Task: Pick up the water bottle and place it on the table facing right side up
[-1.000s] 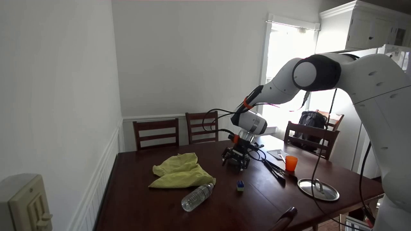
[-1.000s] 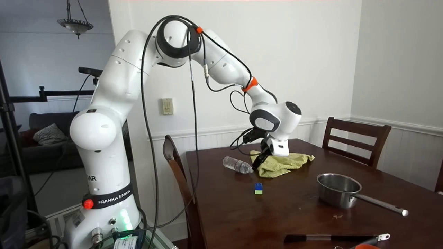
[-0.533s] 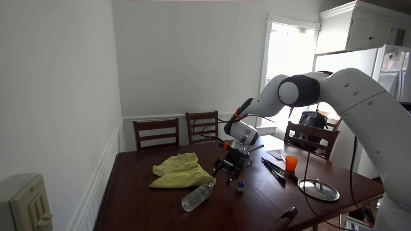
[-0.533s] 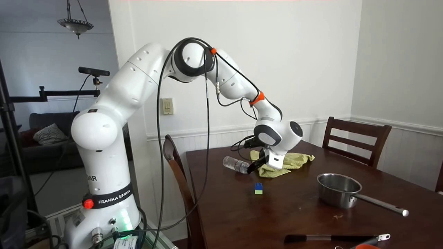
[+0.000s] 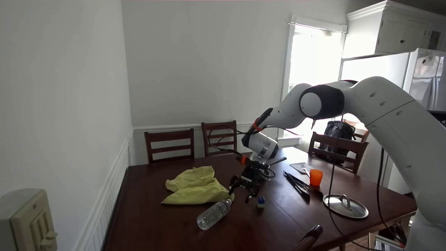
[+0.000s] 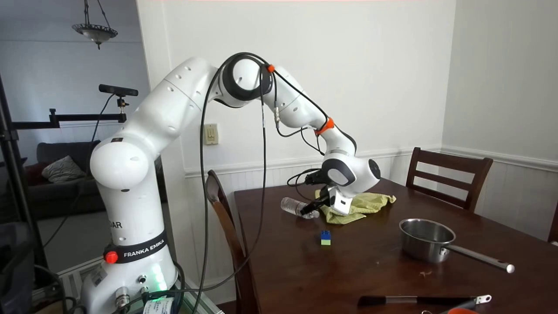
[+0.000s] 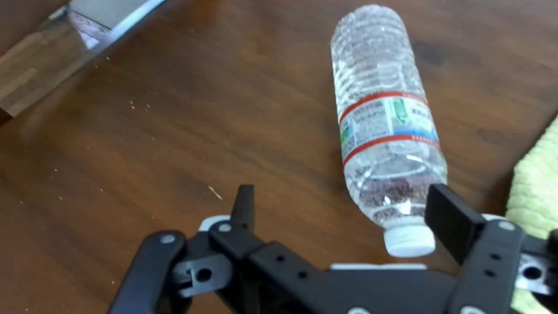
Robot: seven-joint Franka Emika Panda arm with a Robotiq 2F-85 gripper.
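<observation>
In an exterior view, the one water bottle (image 5: 214, 214) lies on its side on the table (image 5: 146, 226), its neck end just beside the single yellow-green cloth (image 5: 198, 192). The gripper (image 5: 238, 197) hangs near the cloth's corner at that same end, I judge so that it can take hold from the neck side. One orange cup (image 5: 316, 177) and one metal lid (image 5: 345, 210) rest well apart from the cloth, probably out of the way of this job.

In an exterior view, one steel pot (image 6: 420, 248) stands well apart from the cloth, while one blue-and-green block (image 6: 325, 237) sits near the cloth; of the two, the block looks the likelier snag. The gripper overlaps the bottle here, so this angle alone cannot settle contact.

In the wrist view, two fingers (image 7: 453, 218) stand apart with nothing clamped, presumably spread to straddle the bottle. One white cap (image 7: 409, 240) shows between them, closer to the finger on the cloth's side, so the grasp may want centring. Loose on its round side, the bottle could roll if nudged.
</observation>
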